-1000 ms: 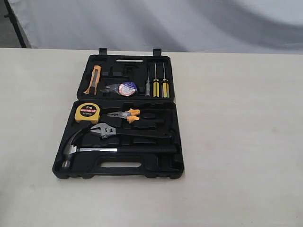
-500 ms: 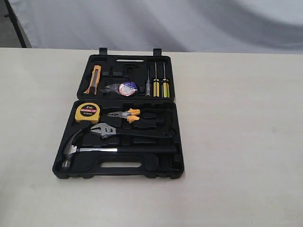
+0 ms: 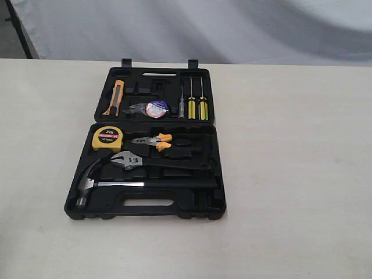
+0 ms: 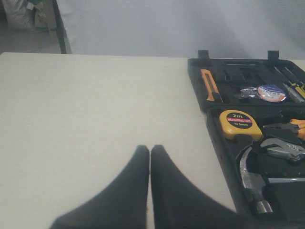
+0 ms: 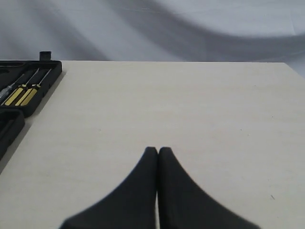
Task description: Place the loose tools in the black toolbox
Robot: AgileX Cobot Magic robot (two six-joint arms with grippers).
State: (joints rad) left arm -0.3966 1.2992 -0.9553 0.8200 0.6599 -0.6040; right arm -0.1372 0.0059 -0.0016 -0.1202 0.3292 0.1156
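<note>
We read this as a staged lab bench: plain pale table (image 3: 302, 174), grey cloth backdrop (image 3: 232, 29) behind, black stand pole (image 3: 20, 32) alongside.

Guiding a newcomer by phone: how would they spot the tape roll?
Find the open black toolbox on the pale table. In the half with the latch tabs, the tape roll lies between the orange knife and the screwdrivers. It is the only round thing there, with a blue-white label.
</note>
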